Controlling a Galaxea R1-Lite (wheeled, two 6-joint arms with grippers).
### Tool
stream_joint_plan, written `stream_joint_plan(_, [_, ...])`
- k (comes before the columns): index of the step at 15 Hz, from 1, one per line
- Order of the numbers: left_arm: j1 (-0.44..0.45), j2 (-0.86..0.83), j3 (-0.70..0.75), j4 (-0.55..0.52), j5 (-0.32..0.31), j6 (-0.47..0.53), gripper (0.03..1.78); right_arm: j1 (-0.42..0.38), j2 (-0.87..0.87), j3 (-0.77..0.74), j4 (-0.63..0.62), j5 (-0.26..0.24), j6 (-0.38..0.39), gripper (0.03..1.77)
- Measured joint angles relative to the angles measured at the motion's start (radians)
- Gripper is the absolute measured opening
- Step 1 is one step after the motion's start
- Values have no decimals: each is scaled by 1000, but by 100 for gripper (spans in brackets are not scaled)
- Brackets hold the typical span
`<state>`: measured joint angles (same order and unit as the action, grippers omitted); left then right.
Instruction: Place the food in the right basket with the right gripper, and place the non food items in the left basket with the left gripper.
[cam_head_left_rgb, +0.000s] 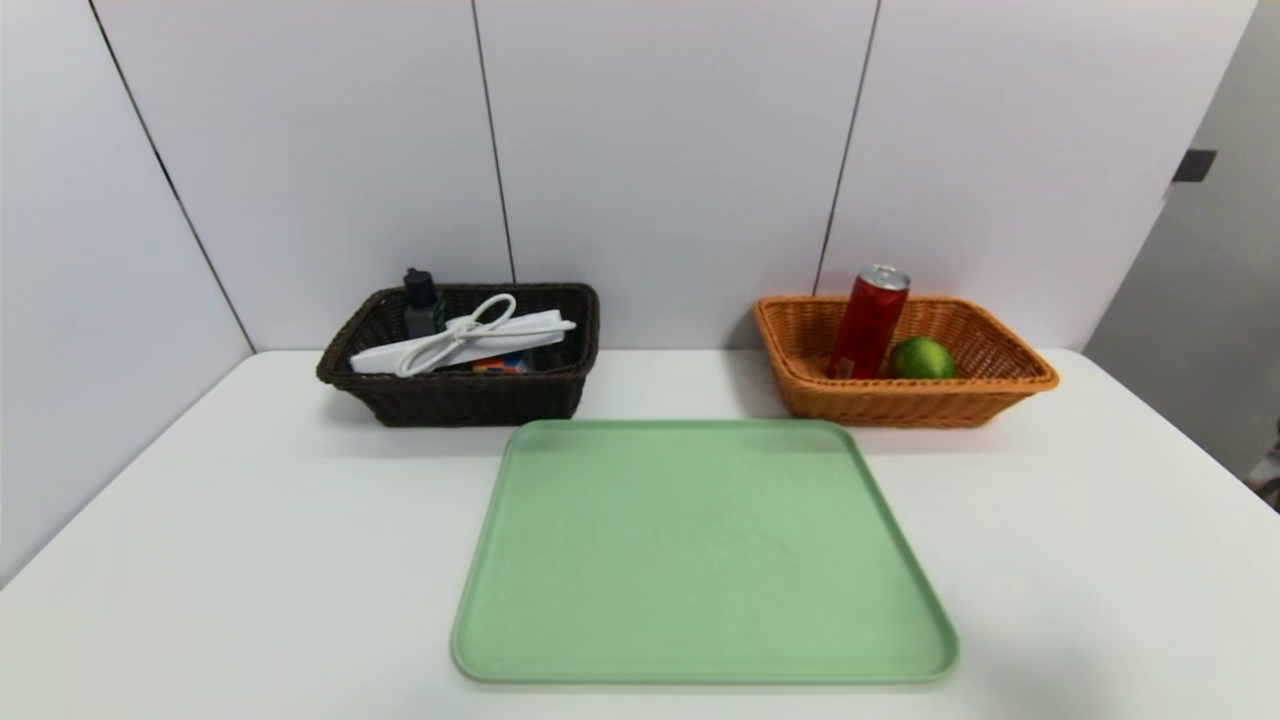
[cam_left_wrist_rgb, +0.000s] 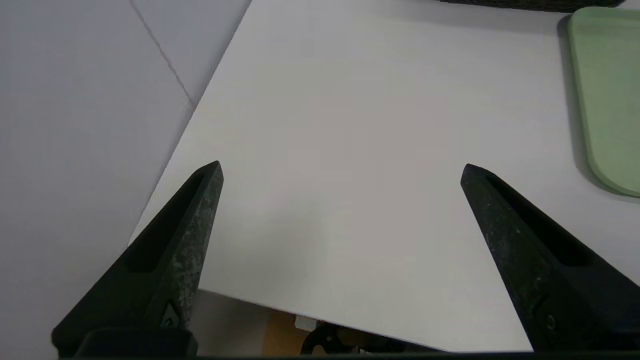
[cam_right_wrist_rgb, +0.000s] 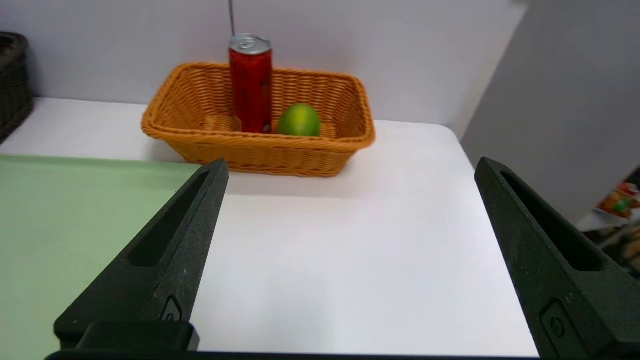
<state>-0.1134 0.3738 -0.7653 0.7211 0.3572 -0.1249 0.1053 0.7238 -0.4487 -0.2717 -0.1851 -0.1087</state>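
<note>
In the head view, the tray (cam_head_left_rgb: 705, 550) lies flat on the table (cam_head_left_rgb: 250, 560). Beyond the tray's far edge, toward its left, sits the dark basket (cam_head_left_rgb: 470, 398); beyond the same edge, toward its right, sits the orange basket (cam_head_left_rgb: 905, 408). The dark basket, past the tray's far left corner, holds a black bottle (cam_head_left_rgb: 424, 308), a white cable (cam_head_left_rgb: 460, 335) lying over a white strip (cam_head_left_rgb: 540, 325), and a small colorful item (cam_head_left_rgb: 500, 363) partly hidden beneath them. The orange basket, past the tray's far right corner, holds a red can (cam_head_left_rgb: 870, 325), tilted, and beside it a lime (cam_head_left_rgb: 921, 358). Neither gripper shows here. In the left wrist view, the left gripper (cam_left_wrist_rgb: 342, 163) is over the table to the left of the tray, its fingers wide apart with nothing between them. In the right wrist view, the right gripper (cam_right_wrist_rgb: 353, 160) is over the table to the right of the tray, its fingers likewise spread wide and holding nothing; the can and the lime are in the orange basket, beyond the tray.
</note>
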Motion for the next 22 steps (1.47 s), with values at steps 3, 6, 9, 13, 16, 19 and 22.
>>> stream_joint_plan(3, [21,-67,51,-5,-19,0,169,-26,-143,118,2,-40,0,170])
stream_joint_plan(6, [24,-90,61,-6,-46,-4,169,-84,-256,196,8,-48,-4,170])
stream_joint_plan(9, [24,-96,75,-5,-47,-33,169,-123,-357,247,37,-46,0,170])
stream_joint_plan(13, [26,-99,53,5,-32,-79,169,-115,-521,304,181,-24,40,170])
stream_joint_plan(16, [107,-116,47,8,-90,-26,169,-104,-644,322,321,63,64,170])
stream_joint_plan(19, [147,-154,89,23,-186,24,169,-103,-702,386,261,124,12,170])
stream_joint_plan(22, [141,-239,230,-28,-187,102,169,-103,-721,438,224,205,-64,170])
